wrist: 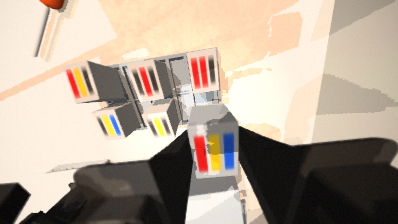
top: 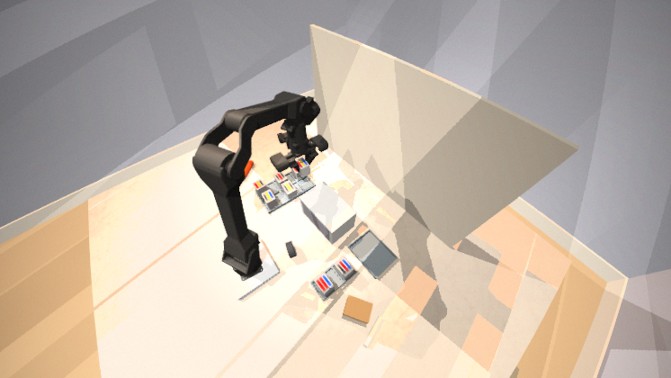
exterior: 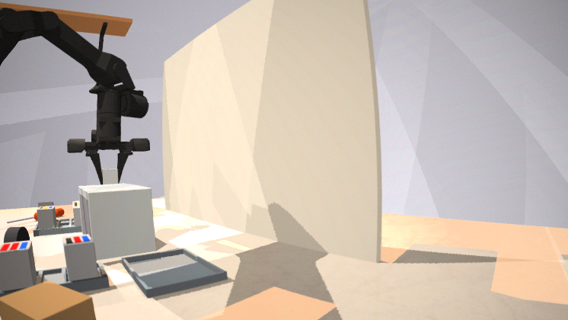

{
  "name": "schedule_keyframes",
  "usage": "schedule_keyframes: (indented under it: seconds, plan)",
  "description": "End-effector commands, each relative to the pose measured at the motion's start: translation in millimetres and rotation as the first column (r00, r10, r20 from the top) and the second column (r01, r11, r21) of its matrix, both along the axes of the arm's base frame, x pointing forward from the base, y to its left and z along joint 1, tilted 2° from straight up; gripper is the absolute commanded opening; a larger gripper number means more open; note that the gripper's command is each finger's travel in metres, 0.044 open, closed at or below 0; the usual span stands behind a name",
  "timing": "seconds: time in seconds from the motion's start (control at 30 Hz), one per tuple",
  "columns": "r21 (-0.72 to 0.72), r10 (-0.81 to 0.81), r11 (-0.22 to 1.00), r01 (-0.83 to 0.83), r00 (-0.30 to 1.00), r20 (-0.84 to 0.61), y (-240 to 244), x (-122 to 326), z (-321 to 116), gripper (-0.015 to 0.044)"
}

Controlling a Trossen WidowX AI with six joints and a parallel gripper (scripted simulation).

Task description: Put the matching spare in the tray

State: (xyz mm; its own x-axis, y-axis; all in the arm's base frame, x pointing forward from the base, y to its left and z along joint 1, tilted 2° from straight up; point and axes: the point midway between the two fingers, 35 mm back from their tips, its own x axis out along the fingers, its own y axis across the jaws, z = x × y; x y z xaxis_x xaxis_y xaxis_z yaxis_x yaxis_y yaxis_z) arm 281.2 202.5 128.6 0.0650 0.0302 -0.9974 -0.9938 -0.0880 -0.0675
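Observation:
My gripper (top: 300, 169) (exterior: 110, 180) (wrist: 210, 128) is shut on a grey spare (top: 302, 166) (exterior: 110, 175) (wrist: 214, 155) with red, yellow and blue stripes on top. It holds the spare upright, above the far rack (wrist: 181, 75). That rack bears several other striped spares, such as a red-red-black one (wrist: 203, 72) and a black-yellow-blue one (wrist: 110, 125). The near rack (top: 334, 276) holds a red-red-blue spare (top: 322, 283) (exterior: 15, 264) and a black-red-blue one (top: 344, 265) (exterior: 80, 258). The shallow grey tray (top: 373, 256) (exterior: 174, 276) is empty. No code on a mounted unit's back can be read.
A tall grey box (top: 328, 211) (exterior: 121, 222) stands between the far rack and the tray. A large upright panel (top: 422, 136) (exterior: 310, 119) rises behind. A brown block (top: 358, 309) (exterior: 46, 299), a black round piece (top: 290, 249) and an orange-handled tool (wrist: 52, 3) lie about.

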Motion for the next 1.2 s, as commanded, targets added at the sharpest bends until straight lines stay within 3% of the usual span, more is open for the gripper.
schedule_keyframes:
  seconds: [0.0, 0.57, 0.77, 1.17]
  plan:
    - [0.000, 0.000, 1.000, 0.000, 1.000, 0.000, 0.0, 0.0, 0.7, 0.0000]
    - [-0.002, -0.004, 1.000, 0.004, 1.000, 0.005, -10.2, -4.4, 73.1, 0.0000]
    - [-0.002, -0.004, 1.000, 0.004, 1.000, 0.005, -13.7, -2.5, 75.9, 0.0000]
    - [-0.010, -0.004, 1.000, 0.004, 1.000, 0.006, -70.2, 35.8, 76.8, 0.0000]
